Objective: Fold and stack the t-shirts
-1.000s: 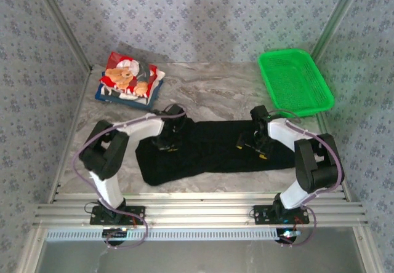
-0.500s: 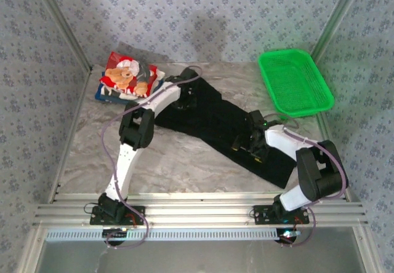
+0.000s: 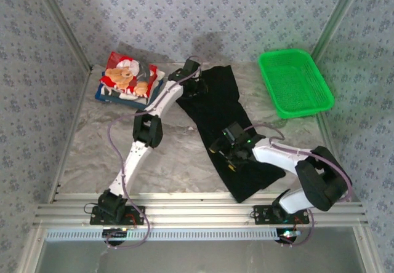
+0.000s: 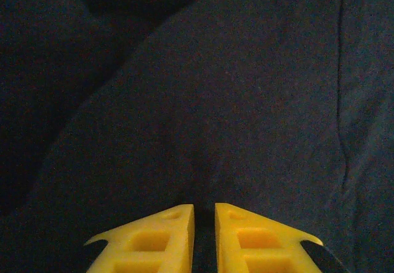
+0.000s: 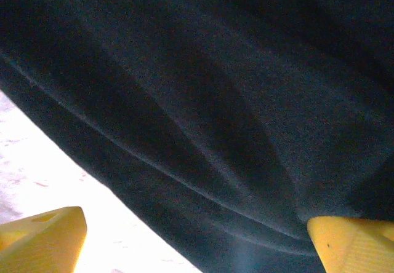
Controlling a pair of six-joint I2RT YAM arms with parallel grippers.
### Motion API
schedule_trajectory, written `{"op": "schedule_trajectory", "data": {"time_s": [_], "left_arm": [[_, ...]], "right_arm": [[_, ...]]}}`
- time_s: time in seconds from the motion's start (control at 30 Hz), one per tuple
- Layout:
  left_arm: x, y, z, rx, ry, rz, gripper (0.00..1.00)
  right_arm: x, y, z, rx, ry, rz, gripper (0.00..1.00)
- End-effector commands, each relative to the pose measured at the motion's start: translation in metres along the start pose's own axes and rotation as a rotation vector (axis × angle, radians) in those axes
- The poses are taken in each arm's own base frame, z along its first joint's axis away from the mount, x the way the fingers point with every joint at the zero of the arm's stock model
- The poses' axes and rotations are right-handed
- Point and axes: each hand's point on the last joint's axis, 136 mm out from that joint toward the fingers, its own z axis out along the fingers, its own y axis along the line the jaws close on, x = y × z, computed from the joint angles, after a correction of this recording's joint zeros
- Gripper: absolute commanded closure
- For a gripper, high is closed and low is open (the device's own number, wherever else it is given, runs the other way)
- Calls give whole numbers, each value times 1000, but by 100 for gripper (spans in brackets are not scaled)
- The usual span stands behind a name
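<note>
The black t-shirt lies as a long folded strip, running from the back middle of the table toward the front right. My left gripper reaches far out to its back end. In the left wrist view, the left gripper has its jaws nearly together over the black cloth, with a thin dark slit between them. My right gripper stands wide open at the strip's left edge. Its yellow fingertips straddle the hem. The red-and-white teddy-bear shirt lies folded on a dark blue one at the back left.
A green mesh basket sits at the back right. The marble tabletop is bare to the left of the black strip. Patterned walls close in the back and both sides.
The left arm stretched out and carried its end of the black shirt to the back, turning the strip from crosswise to lengthwise. The right gripper slid left and nearer along it.
</note>
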Motion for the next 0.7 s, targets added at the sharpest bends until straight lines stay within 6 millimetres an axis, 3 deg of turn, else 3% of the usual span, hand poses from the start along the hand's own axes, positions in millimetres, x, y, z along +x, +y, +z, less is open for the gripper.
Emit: {"op": "schedule_trajectory", "data": {"time_s": [0.0,0.13,0.2,0.4,0.47,0.53,0.6,0.67], "left_arm": [[6,6,36,99,5,-100,82],[-16,-1,42,192,-70,-148,82],[-29,6,41,207,-107,-175,82],[-78,0,12,321,-223,-210,79],[-93,-15,-9,381,-248,-190,74],[-110,-33,-38,454,-269,-177,52],[-130,-49,-76,509,-296,-172,40],[-152,-68,-127,561,-343,-145,30]], "right_arm": [[30,-14,31,77,93,110,3],[45,26,49,35,116,108,3],[49,41,57,13,117,120,3],[56,86,76,-72,135,153,2],[65,100,72,-90,151,140,1],[73,107,60,-97,150,110,0],[79,110,40,-97,137,66,0],[83,108,5,-86,107,-3,0]]}}
